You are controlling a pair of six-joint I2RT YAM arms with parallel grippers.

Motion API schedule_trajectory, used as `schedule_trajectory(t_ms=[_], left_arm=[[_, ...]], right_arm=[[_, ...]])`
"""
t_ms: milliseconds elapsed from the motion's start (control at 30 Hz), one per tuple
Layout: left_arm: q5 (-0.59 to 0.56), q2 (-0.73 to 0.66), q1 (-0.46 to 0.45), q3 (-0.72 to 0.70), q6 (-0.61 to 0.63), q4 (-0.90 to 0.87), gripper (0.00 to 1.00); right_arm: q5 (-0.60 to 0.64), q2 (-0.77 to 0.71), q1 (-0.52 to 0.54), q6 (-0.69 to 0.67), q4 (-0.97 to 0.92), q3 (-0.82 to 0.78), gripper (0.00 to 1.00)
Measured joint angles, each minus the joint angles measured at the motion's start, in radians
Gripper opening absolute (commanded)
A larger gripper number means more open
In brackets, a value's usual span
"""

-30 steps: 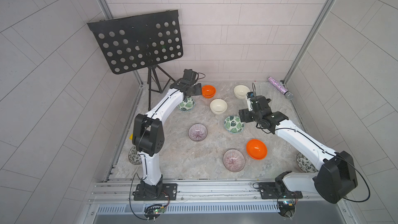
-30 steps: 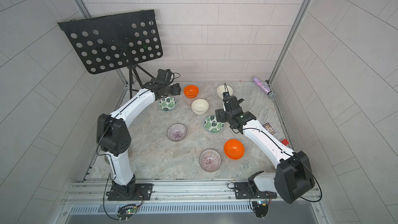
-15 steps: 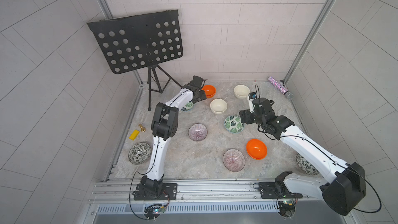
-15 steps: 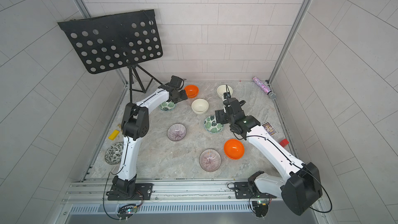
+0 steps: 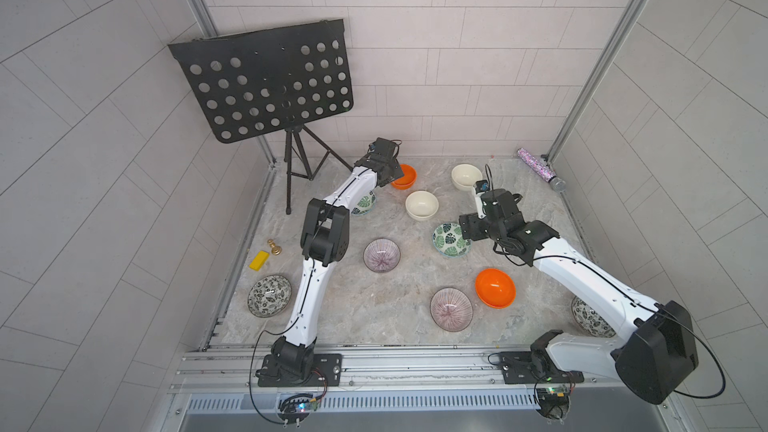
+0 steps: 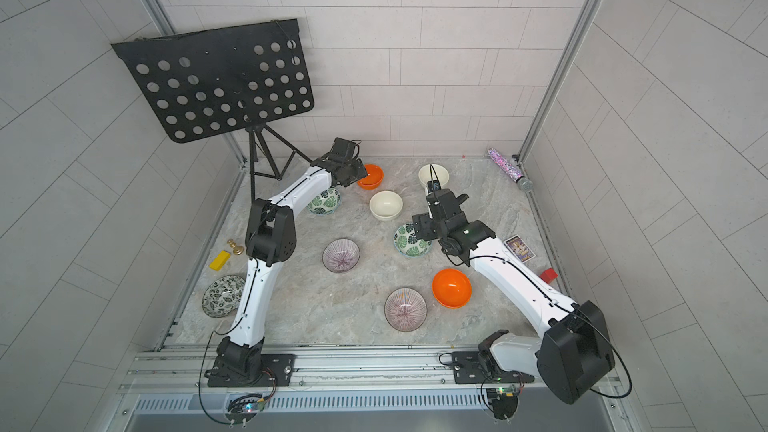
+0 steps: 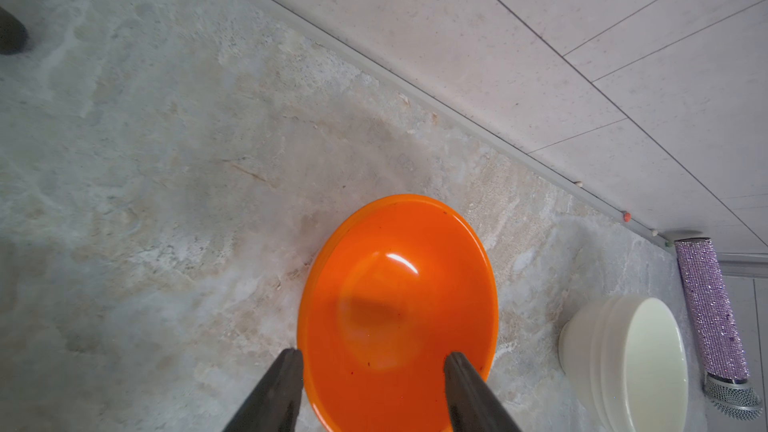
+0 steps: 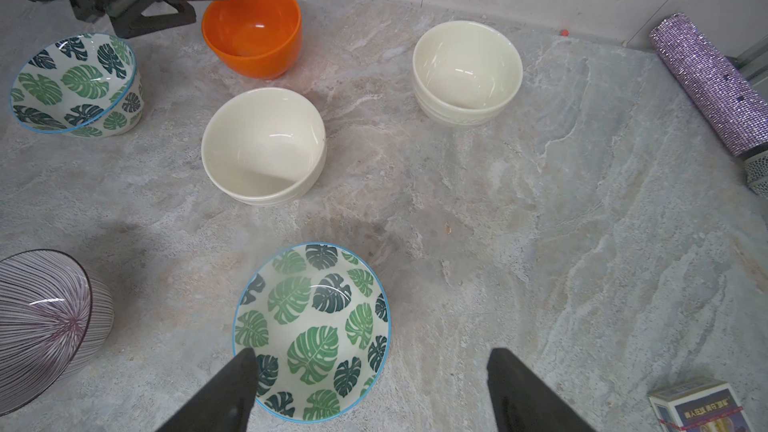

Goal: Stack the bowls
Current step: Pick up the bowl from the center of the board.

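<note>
My left gripper [image 7: 374,357] is open astride the near rim of the far orange bowl [image 7: 399,305], one finger inside and one outside. My right gripper [image 8: 370,357] hangs open over the edge of a green-leaf bowl [image 8: 311,326]. In a top view, the left gripper [image 5: 392,176] is at the back and the right gripper [image 5: 465,230] at mid-right. Another green-leaf bowl [image 5: 365,203] lies partly under the left arm. Two cream bowls [image 5: 422,205] [image 5: 466,176], two purple-striped bowls [image 5: 381,255] [image 5: 451,309], a second orange bowl [image 5: 495,288] and two dark-leaf bowls [image 5: 269,296] [image 5: 590,317] stand apart.
A black music stand [image 5: 266,81] on a tripod occupies the back left corner. A glittery purple cylinder [image 5: 538,168] lies at the back right. A yellow block [image 5: 258,260] and a brass piece [image 5: 273,246] sit left. A card box [image 6: 518,248] and a red block [image 6: 548,274] sit right.
The left arm has reached right along the back, bringing its gripper to the orange bowl's rim with its jaws narrowing. The right gripper has shifted slightly near the green-leaf bowl.
</note>
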Motion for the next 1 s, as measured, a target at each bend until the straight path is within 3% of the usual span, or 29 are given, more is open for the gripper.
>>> schedule_trajectory(t_ms=[333,500,667,833,1000], left_arm=[[-0.055,0.053,-0.011,0.044,-0.002,-0.070,0.51],[-0.057,0.064,-0.011,0.054,0.000,-0.065,0.29],[-0.050,0.097,-0.011,0.077,-0.004,-0.057,0.21],[-0.038,0.108,-0.012,0.077,0.005,-0.060,0.00],[-0.023,0.108,-0.013,0.075,0.004,-0.051,0.00]], right_arm=[[0.000,0.025,0.000,-0.015,0.031,0.000,0.90],[0.001,0.041,0.000,-0.016,0.031,0.000,0.90],[0.005,0.041,0.000,-0.017,0.031,0.000,0.90],[0.005,0.041,0.000,-0.017,0.034,0.000,0.90],[0.006,0.041,0.000,-0.016,0.037,0.000,0.90]])
